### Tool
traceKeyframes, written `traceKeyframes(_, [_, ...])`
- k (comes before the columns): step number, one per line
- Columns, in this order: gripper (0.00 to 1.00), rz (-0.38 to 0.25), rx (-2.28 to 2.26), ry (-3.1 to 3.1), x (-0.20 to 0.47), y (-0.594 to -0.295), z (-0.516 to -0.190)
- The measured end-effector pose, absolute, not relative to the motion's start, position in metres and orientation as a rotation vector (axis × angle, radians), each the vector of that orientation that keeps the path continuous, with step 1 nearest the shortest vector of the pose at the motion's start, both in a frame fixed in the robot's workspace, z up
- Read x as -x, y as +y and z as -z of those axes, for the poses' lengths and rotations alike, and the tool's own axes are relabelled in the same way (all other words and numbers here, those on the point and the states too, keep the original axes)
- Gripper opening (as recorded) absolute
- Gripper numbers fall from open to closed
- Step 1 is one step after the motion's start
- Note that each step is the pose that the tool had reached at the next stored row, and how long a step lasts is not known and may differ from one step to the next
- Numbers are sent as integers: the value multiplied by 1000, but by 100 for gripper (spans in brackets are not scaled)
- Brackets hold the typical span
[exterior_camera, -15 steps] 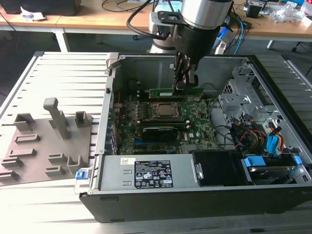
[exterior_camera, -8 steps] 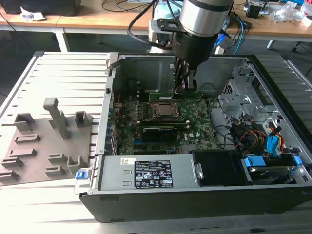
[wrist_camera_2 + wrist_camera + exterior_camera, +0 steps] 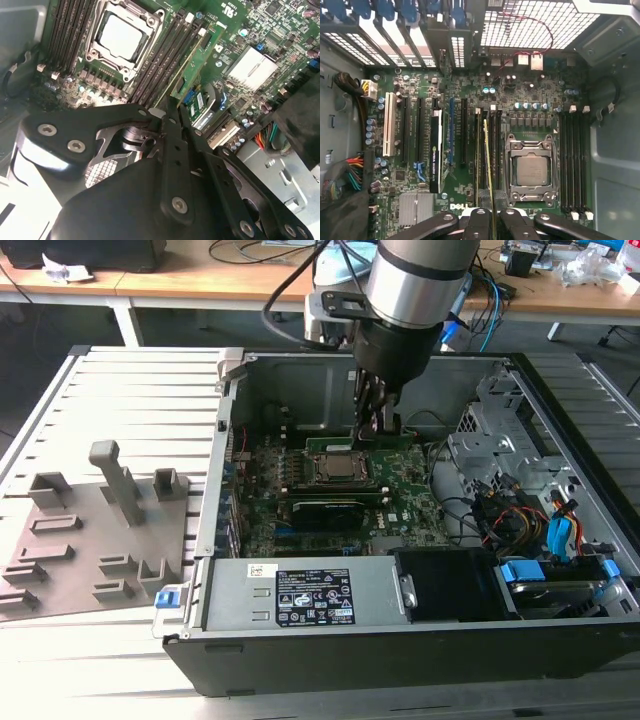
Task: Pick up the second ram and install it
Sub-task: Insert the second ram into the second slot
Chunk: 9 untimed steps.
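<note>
Black linkage bars of the gripper (image 3: 492, 222) sit closest to the lens in both wrist views. Its two fingers are drawn together until only the thickness of a board separates them. They pinch the second ram (image 3: 487, 165), which the first wrist view shows edge-on as a thin yellow-green line running out from between the fingertips over the dark memory slots beside the CPU socket (image 3: 530, 170).

In the second wrist view the gripper (image 3: 172, 107) grips the same stick (image 3: 197, 60) near its middle. Its green face runs along the slots next to the socket (image 3: 122, 37). I cannot tell whether its lower edge is seated in a slot.

In the exterior view the arm reaches down into the open computer case (image 3: 400, 675), with the gripper (image 3: 383, 425) at about one o'clock from the socket (image 3: 335, 468). The ram (image 3: 345, 443) lies as a narrow green strip at twelve o'clock from the socket, over the motherboard (image 3: 405, 495). A black expansion card (image 3: 325, 510) sits at six o'clock from the socket, and the power supply (image 3: 300, 595) lies beyond it in the same direction. A grey fixture plate (image 3: 90, 530) with upright posts rests on the slatted table (image 3: 130, 380), outside the case at nine o'clock.
</note>
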State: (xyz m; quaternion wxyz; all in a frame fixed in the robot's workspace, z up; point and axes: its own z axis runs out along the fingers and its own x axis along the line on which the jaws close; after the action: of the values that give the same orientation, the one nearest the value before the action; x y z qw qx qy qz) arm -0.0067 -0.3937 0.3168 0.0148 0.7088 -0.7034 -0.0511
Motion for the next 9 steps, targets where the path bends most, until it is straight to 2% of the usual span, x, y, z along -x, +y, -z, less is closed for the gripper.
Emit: traceKeyframes(9, [14,159,-2206,-2190,7,-378,-308])
